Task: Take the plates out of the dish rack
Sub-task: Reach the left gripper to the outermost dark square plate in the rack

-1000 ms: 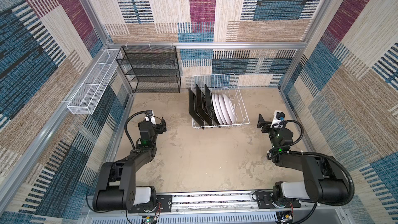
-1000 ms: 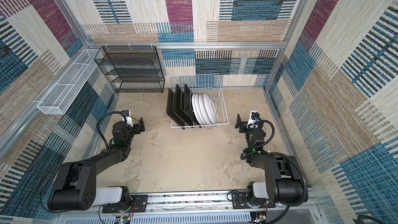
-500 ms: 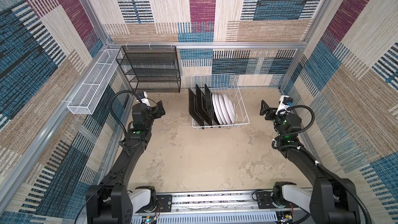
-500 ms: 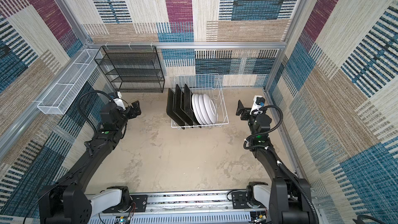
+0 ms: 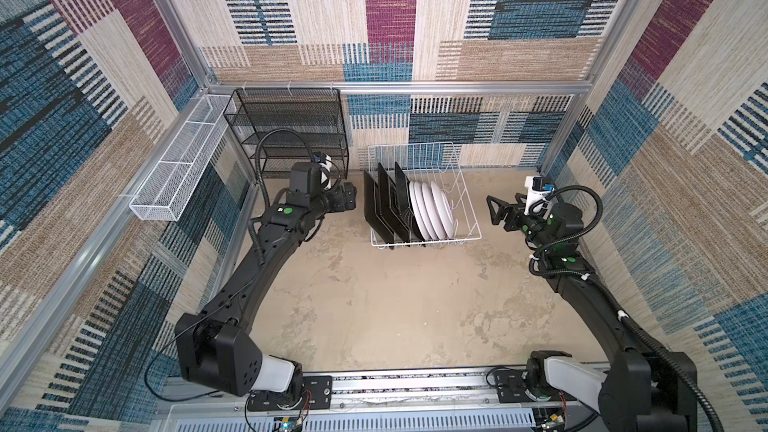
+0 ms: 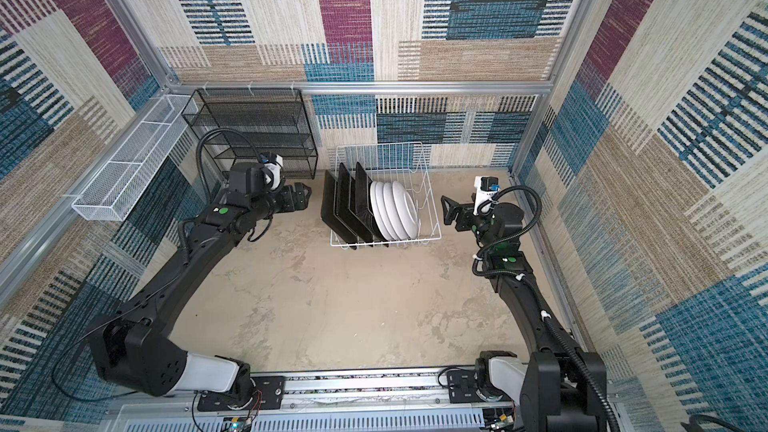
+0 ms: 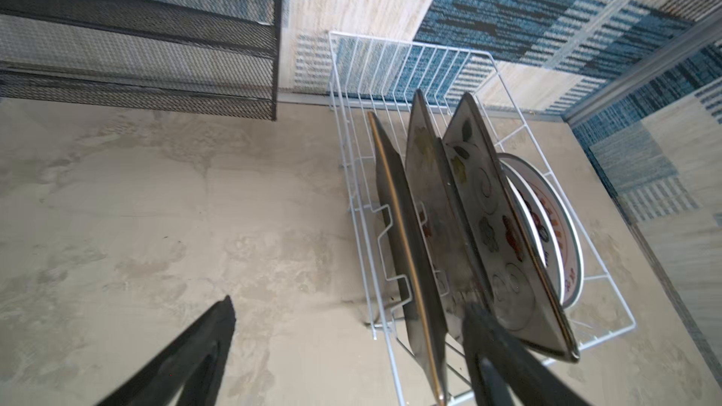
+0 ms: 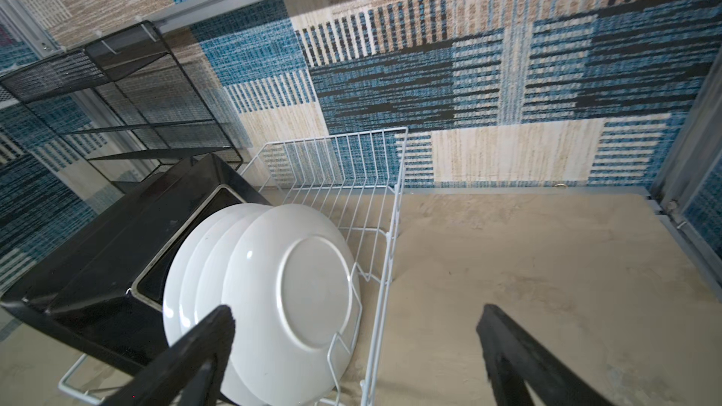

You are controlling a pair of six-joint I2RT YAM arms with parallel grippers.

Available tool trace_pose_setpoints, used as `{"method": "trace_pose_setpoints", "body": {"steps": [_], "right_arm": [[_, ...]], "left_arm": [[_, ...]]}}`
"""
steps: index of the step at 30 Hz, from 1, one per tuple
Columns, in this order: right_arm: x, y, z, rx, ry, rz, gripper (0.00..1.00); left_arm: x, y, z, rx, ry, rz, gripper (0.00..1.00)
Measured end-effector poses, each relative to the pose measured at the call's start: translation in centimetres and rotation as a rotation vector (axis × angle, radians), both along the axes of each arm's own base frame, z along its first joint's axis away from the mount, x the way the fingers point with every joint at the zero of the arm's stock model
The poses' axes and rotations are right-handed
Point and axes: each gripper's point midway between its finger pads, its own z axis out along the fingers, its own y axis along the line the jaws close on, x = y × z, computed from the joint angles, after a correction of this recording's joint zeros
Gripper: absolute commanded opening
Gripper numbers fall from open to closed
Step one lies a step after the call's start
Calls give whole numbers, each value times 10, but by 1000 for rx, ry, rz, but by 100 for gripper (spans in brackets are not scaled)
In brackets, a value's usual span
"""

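Left gripper (image 5: 350, 198) spread wide, empty, just beside the dish rack (image 5: 463, 205), midway along the far edge of the bench (image 5: 374, 305); right gripper (image 5: 492, 209) spread too, near the rack's other side. In both top views the racked square plates (image 5: 376, 209) show black backs, the round plates (image 5: 436, 211) white undersides. The left wrist view catches flowered cream faces and a red-printed centre.

Rack: dish rack (image 5: 459, 184), mid back edge of table (image 5: 374, 305).
Plates: 3 black sq. plates (image 5: 380, 205) + white round plates (image 5: 434, 214), upright in rack.
L gripper (image 5: 350, 197): just beside rack's left.
R gripper (image 5: 500, 207): near rack's right, not touching.
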Motion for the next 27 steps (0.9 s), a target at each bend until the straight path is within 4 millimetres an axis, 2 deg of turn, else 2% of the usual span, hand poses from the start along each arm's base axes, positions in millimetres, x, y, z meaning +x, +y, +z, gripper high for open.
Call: {"method": "trace_pose_setpoints", "body": {"steps": [3,6,15,27], "right_arm": [[-1,6,2,6,13,37,99],[-2,11,8,10,10,62,99],[-3,25,6,24,46,127,99],[-9,45,0,30,82,194,99]], "left_arm": [[2,-16,-9,18,68,-32,93],[4,-23,-18,26,128,-43,92],[16,-33,-41,32,256,-43,86],[39,-51,-62,3,342,-64,72]]}}
